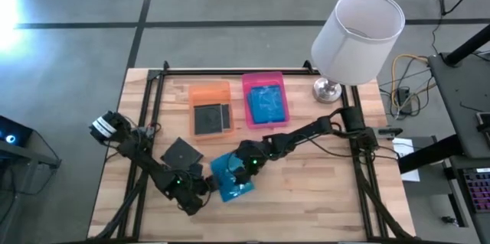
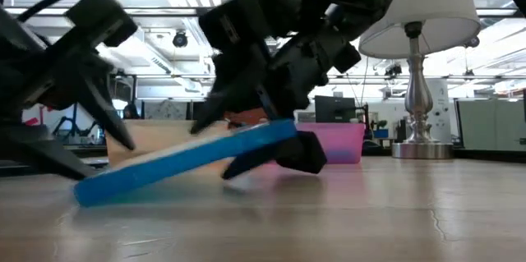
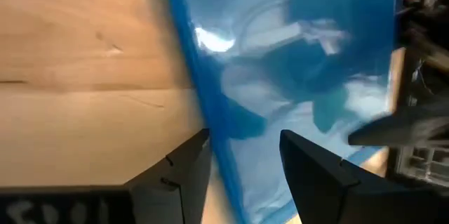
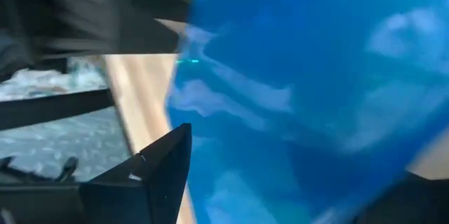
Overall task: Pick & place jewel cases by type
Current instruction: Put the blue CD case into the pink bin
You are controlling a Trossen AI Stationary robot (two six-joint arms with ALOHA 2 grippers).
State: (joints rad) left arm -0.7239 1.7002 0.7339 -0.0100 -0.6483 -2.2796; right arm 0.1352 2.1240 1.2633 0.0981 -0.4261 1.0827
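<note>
The translucent blue square jewel case sits tilted near the table's front edge, hemmed in by 2 grippers: the left gripper with fingers spread around its left edge, the right gripper open around its raised far side. A flat black square jewel case lies just left-behind it. Behind it, the orange translucent tray, the pink translucent tray and the white-shaded metal lamp block the back. Bare wooden table lies open to its right.

blue jewel case tilted, right gripper open around it
</note>
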